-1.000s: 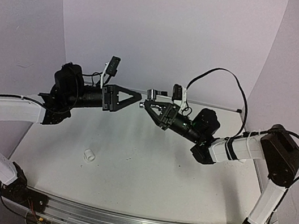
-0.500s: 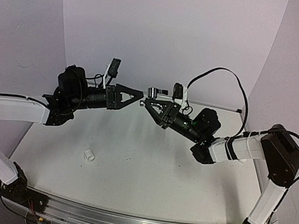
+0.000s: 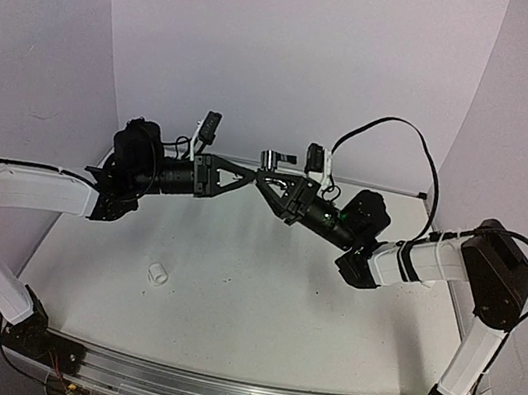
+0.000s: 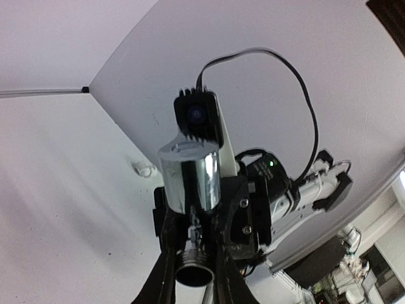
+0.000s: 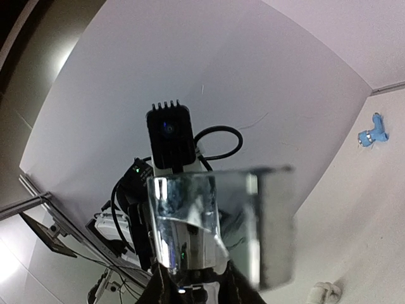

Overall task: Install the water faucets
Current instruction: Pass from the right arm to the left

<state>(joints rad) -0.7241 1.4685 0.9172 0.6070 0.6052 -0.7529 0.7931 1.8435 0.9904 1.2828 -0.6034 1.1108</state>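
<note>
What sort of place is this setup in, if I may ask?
Probably a robotics lab booth: a white backdrop wraps a white table, with left arm and right arm bolted to an aluminium rail.

Counting off: 2 white-and-black robot arms, the left arm (image 3: 37, 192) and the right arm (image 3: 436, 259). That gives 2 black two-finger grippers, the left gripper (image 3: 249, 171) and the right gripper (image 3: 260, 179). There are 2 small black wrist cameras, the left camera (image 3: 210, 128) and the right camera (image 3: 316, 158). Faucets next: 1 shiny silver metal faucet (image 4: 190, 177) and 1 bright blue plastic faucet (image 5: 373, 135), so 2 in all. From above, 1 small white cylindrical pipe fitting (image 3: 158, 273). The left wrist view adds 1 small white piece (image 4: 144, 168); whether it's the same kind, can't tell.
</note>
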